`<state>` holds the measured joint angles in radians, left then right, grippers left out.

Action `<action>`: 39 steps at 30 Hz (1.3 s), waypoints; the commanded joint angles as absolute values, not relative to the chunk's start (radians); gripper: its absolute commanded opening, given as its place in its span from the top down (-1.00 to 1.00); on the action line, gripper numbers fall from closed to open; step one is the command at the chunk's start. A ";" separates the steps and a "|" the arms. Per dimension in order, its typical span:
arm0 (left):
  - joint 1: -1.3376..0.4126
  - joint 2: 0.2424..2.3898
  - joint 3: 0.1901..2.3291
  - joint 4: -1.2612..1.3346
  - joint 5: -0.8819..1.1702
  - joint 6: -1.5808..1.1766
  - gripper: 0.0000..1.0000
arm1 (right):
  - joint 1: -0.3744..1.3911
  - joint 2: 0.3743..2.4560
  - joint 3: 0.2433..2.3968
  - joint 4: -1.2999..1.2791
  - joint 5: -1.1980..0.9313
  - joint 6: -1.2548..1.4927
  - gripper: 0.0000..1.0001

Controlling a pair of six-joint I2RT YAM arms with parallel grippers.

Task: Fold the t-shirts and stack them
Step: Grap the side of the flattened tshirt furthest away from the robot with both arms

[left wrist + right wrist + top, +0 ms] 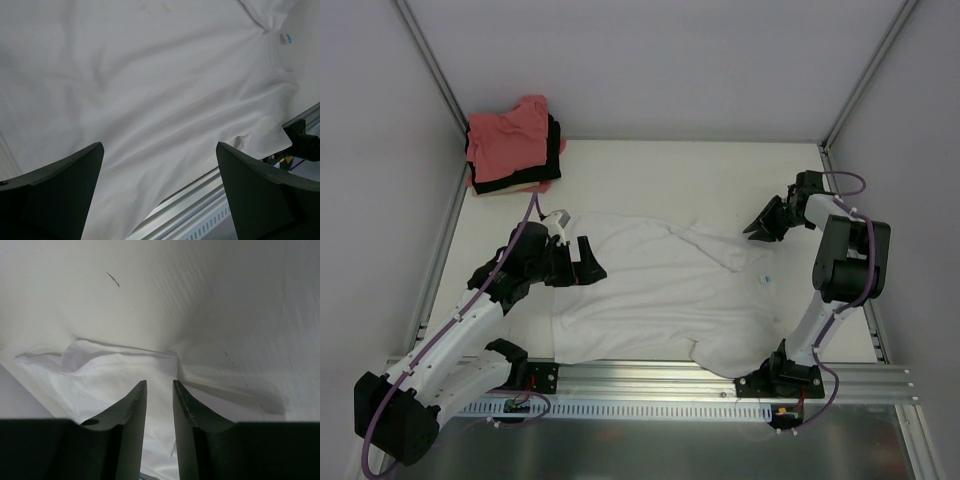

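Right fingers [140, 396], nearly pinched, are hanging over the white t-shirt [660, 290]'s upper-right sleeve, grip unclear; left fingers [57, 192] are gaping.

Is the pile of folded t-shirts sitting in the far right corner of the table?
No, the pile of folded t-shirts, salmon-pink on top, sits in the far left corner of the table.

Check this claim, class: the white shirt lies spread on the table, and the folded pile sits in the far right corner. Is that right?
No. The pile sits in the far left corner, not the right; the top view shows it. The white shirt does lie spread on the table.
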<state>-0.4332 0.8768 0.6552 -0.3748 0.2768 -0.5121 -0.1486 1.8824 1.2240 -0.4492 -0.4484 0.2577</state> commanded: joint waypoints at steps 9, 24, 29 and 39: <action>-0.443 0.879 0.669 -0.376 0.255 -0.489 -0.97 | -0.158 1.919 1.253 -0.446 -0.433 0.262 0.39; -0.443 0.868 0.670 -0.388 0.244 -0.486 -0.97 | -0.153 1.990 1.246 -0.396 -0.459 0.290 0.86; -0.443 0.871 0.667 -0.391 0.238 -0.485 -0.97 | -0.144 2.013 1.255 -0.356 -0.479 0.313 0.99; -0.443 0.910 0.669 -0.359 0.224 -0.482 -0.97 | -0.144 2.074 1.466 -0.290 -0.534 0.403 0.99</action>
